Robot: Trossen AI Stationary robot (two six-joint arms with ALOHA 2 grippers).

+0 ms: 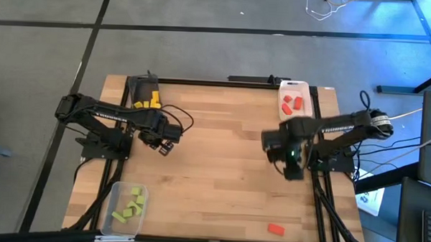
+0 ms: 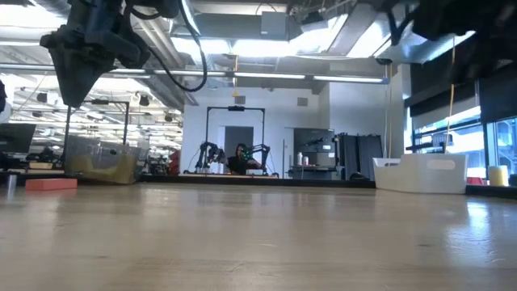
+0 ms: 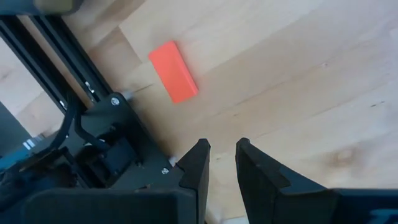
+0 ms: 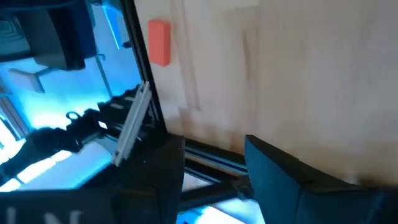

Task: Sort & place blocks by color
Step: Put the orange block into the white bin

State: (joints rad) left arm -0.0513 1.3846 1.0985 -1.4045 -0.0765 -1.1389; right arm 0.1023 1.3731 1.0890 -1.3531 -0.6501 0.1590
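Note:
A red block [image 3: 173, 71] lies flat on the wood beside the left arm's black base; the arm hides it in the high view, and the low view shows the block [image 2: 50, 183] at the left. My left gripper [image 3: 221, 152] hangs above the table, pointing down, open by a narrow gap and holding nothing. A second red block [image 1: 275, 228] lies near the table's near edge on the right, and the right wrist view shows that block [image 4: 158, 40] too. My right gripper [image 4: 214, 155] slants down above the right side, open and holding nothing.
A white tray [image 1: 307, 102] with red blocks stands at the far right. A dark tray [image 1: 140, 84] with yellow blocks stands at the far left. A clear tray [image 1: 116, 195] with green blocks is at the near left. Black frame rails [image 1: 326, 211] run along both sides.

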